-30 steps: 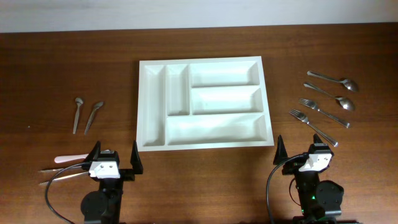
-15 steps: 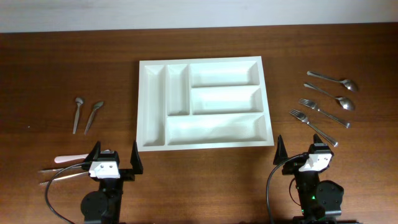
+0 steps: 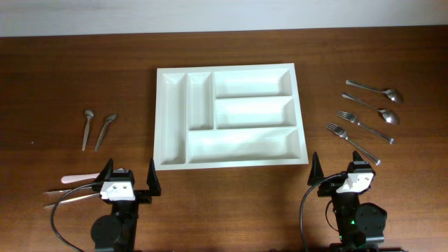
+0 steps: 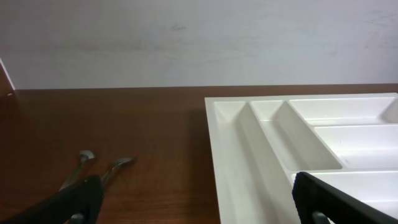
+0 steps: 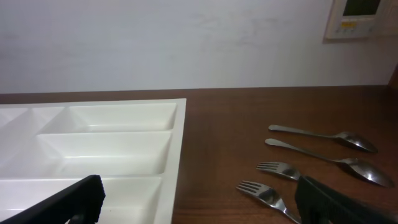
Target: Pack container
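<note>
A white container [image 3: 238,145] with five compartments is seen lying flat at the middle of a brown wooden surface [image 3: 56,77]. The left hand [image 3: 129,176] and the right hand [image 3: 341,175] are held near the front edge (one near each front corner of the container), both with jaws spread wide and nothing gripped. Two small spoons [image 3: 86,128] are laid well to the left; two forks [image 3: 353,140] and two larger spoons [image 3: 374,89] are laid to the right.
</note>
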